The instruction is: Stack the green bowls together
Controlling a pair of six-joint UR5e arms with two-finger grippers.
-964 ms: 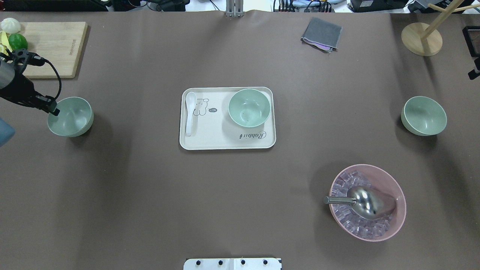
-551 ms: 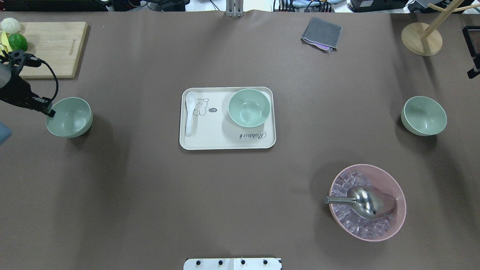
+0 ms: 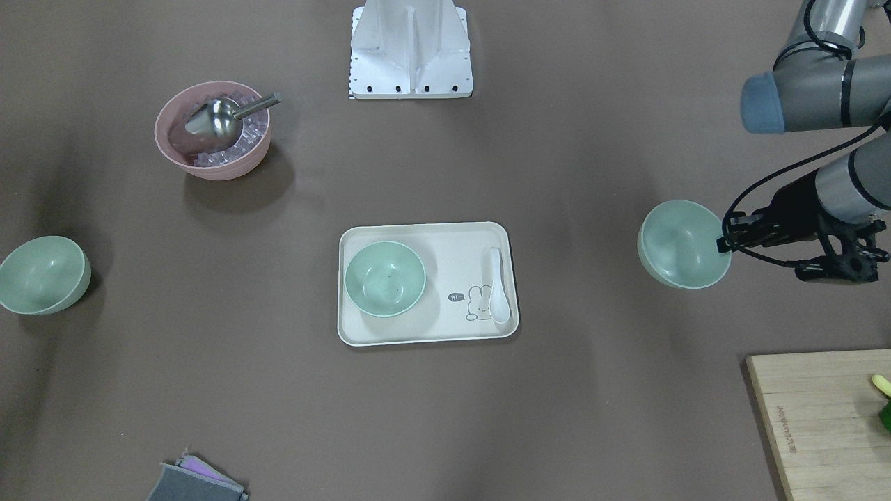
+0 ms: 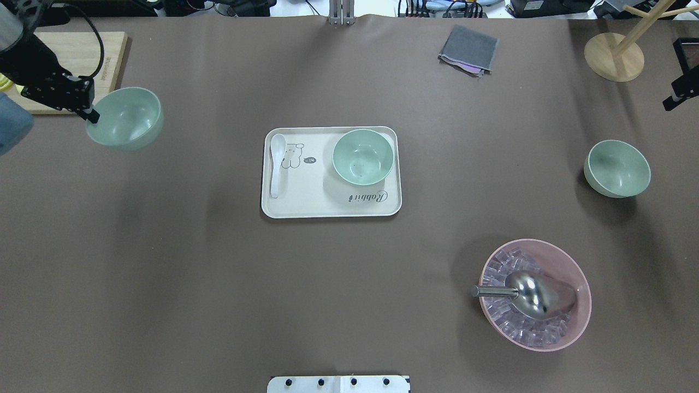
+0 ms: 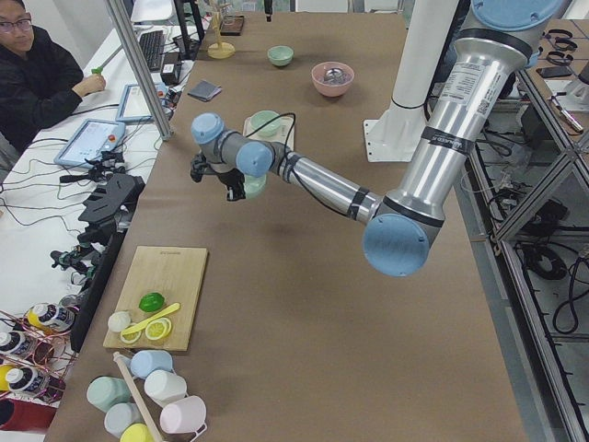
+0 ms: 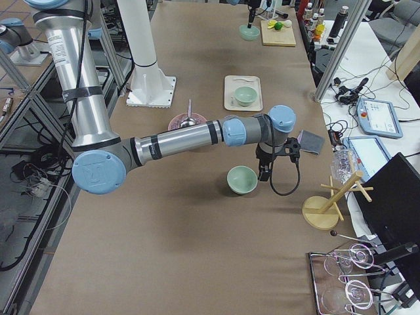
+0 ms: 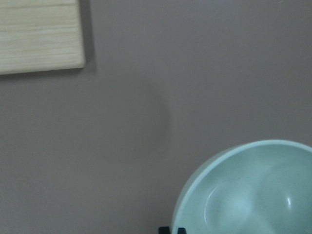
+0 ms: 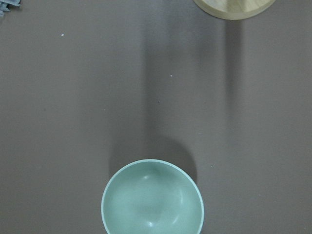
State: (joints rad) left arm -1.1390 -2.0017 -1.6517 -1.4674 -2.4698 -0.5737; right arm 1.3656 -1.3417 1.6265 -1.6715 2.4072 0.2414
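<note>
Left arm stretched out, wrist level; I see the left end effector [image 4: 90, 114] clamped on the rim of the first green bowl [image 4: 128, 117], clear of the table [image 4: 218, 284]. The second green bowl [image 4: 363, 156] sits on the tray [image 4: 306, 206], the third green bowl [image 4: 617, 167] near the right end effector [image 4: 677, 97], which is open and empty

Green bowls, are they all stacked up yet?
Not yet, none are stacked. In hand: the left end effector pinches the first bowl by its rim, up off the table. Left to do: set it into the tray bowl, then add the third bowl, which sits alone on the table near the right end effector.
</note>
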